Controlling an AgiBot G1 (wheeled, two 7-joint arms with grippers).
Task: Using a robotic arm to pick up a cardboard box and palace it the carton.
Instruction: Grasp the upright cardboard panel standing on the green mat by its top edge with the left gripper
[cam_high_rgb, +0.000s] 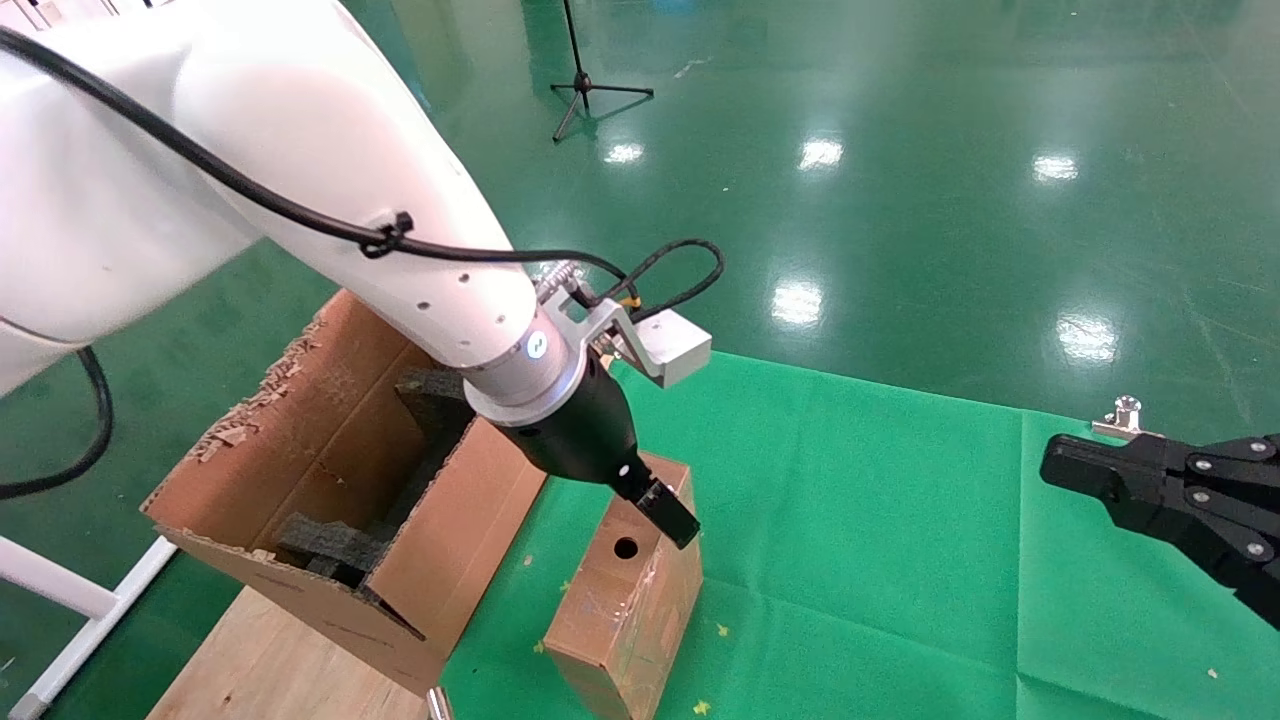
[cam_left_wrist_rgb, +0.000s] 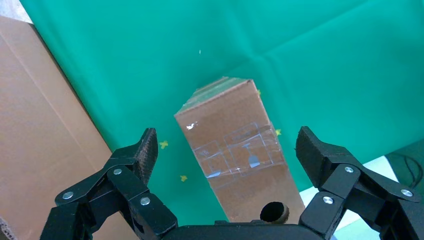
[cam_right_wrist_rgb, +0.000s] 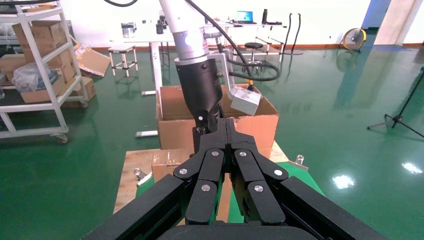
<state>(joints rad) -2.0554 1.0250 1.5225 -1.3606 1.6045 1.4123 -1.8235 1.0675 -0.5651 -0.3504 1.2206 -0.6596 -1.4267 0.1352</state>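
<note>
so the left end effector (cam_left_wrist_rgb: 225, 150) on the white robotic arm (cam_high_rgb: 300, 200) hangs spread wide right above the slim brown cardboard box (cam_high_rgb: 625, 590), which sits on the green cloth surface (cam_high_rgb: 900, 560), long axis running away from it. right end effector (cam_right_wrist_rgb: 227, 132) is pressed together, parked well off. Big corrugated carton (cam_high_rgb: 330, 500) beside holds black foam blocks (cam_high_rgb: 330, 545)

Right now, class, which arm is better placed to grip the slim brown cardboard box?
Left. Its open black claw hovers astride the slim brown cardboard box; the right claw sits shut, well off to the side.
</note>
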